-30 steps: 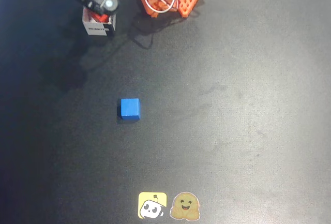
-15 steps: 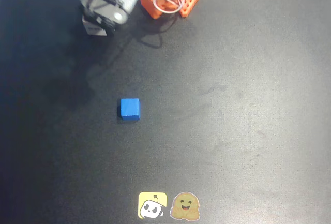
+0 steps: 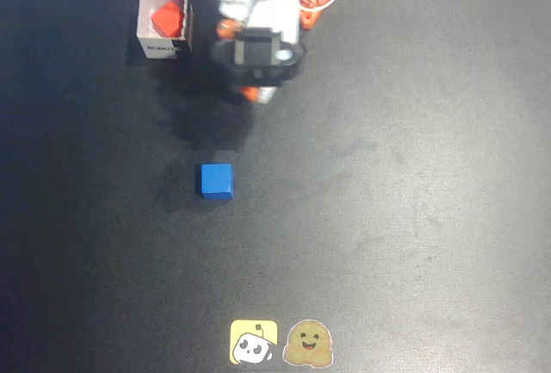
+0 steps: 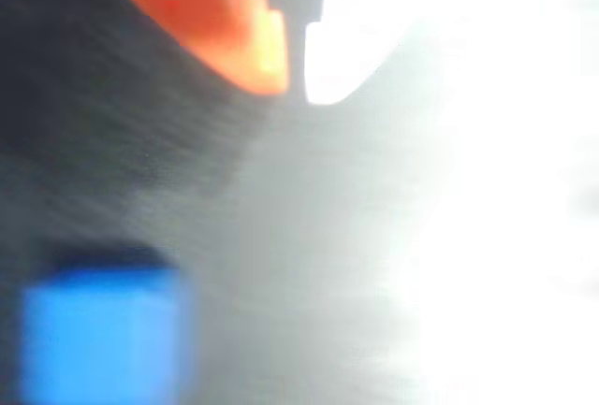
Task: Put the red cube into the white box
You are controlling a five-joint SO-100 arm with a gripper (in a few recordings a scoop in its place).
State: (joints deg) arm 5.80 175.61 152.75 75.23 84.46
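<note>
A: Where is your red cube (image 3: 167, 18)?
B: In the overhead view it lies inside the white box (image 3: 145, 21), near the top left of the black table (image 3: 413, 183).
A: And your tool (image 4: 295, 68)?
B: Apart from the box, to its right in the overhead view. The wrist view shows its tips with only a narrow gap, holding nothing; a blurred blue cube (image 3: 216, 180) sits at that view's lower left.

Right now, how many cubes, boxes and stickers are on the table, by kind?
Cubes: 2, the red cube inside the white box and the blue cube on the mat.
Boxes: 1.
Stickers: 2.
Total: 5.
</note>
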